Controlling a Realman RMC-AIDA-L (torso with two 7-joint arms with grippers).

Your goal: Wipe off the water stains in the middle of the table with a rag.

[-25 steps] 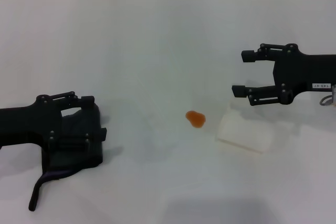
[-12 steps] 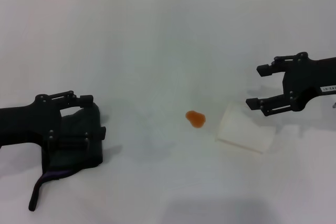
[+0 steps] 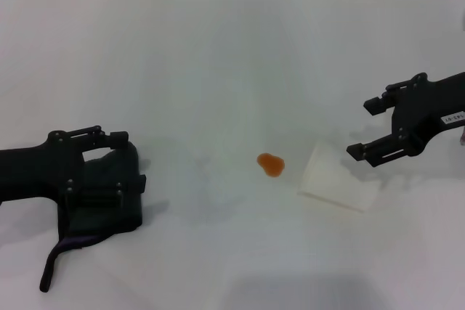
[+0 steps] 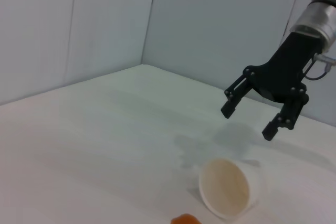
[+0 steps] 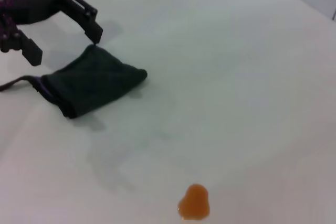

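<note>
Meanwhile the right gripper (image 3: 372, 127), jaws wide and empty, keeps turning toward the tipped cup (image 3: 339, 178), leaving the stain (image 3: 270, 164) mid-table (image 3: 232, 49) for the left gripper (image 3: 116, 161), open low over the rag (image 3: 109, 201) at left, which likely grasps next.

Orange water stains (image 3: 270, 165) mid-table (image 3: 218, 49) — black rag (image 3: 109, 194) left, well apart.

Bare table (image 3: 218, 63) is lying between the rag (image 3: 109, 194) and the water stains (image 3: 270, 164); a tipped white cup (image 3: 338, 179) is crowding the stains' right side.
</note>
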